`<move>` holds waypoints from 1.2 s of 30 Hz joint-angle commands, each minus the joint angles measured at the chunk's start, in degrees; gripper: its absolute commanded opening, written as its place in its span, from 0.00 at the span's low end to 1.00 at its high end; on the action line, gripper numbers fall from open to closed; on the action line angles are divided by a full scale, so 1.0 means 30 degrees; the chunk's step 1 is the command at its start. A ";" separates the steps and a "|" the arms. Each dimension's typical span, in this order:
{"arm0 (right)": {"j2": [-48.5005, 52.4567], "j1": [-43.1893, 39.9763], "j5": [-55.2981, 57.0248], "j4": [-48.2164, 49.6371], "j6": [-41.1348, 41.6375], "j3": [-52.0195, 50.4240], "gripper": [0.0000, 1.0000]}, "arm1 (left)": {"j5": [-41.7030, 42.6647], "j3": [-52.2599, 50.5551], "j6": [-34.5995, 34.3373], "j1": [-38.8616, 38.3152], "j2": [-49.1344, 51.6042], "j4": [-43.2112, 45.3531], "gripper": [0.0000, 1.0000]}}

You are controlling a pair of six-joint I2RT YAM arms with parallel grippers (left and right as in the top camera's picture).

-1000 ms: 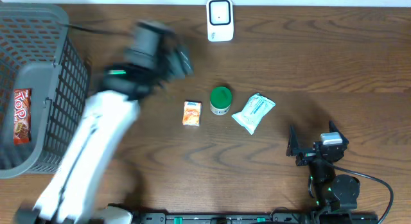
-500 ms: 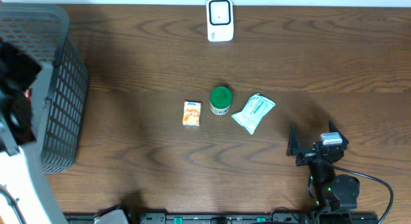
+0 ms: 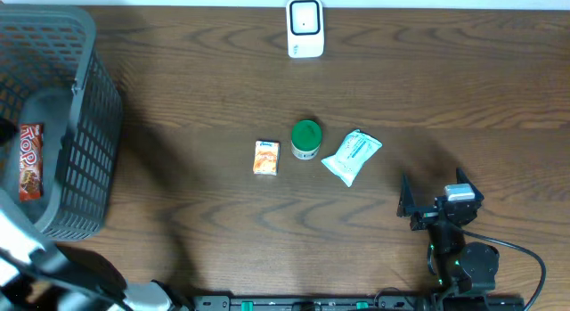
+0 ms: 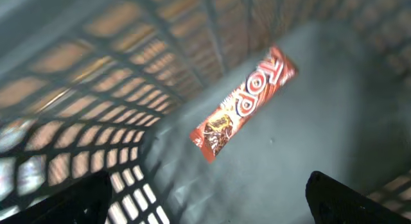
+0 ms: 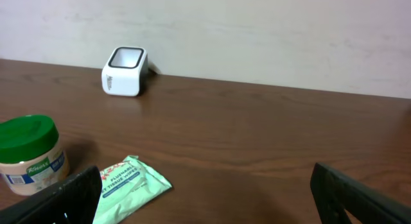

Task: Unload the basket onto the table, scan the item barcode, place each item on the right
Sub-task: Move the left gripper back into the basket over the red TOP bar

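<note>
Both pairs of jaws released, your left gripper [image 4: 209, 192] is hanging over the basket [image 4: 77, 115], so you're risking clipping its mesh swinging out.

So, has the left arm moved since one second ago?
Yes. The left arm has swung from just left of the scanner leftward and down, past the basket, to the overhead view's lower-left corner.

I read "TOP" in white letters on the red candy-bar wrapper [image 4: 244, 102]. The label of the green-lidded jar [image 5: 29, 153] says "Knorr", and the pale green wipes packet [image 5: 128, 184] reads "Flushable".
</note>
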 commanded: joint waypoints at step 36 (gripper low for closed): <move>-0.0095 0.0022 0.0015 -0.0073 -0.0146 -0.0022 0.99 | 0.1173 -0.0102 0.6309 0.0029 0.9814 0.3869 0.96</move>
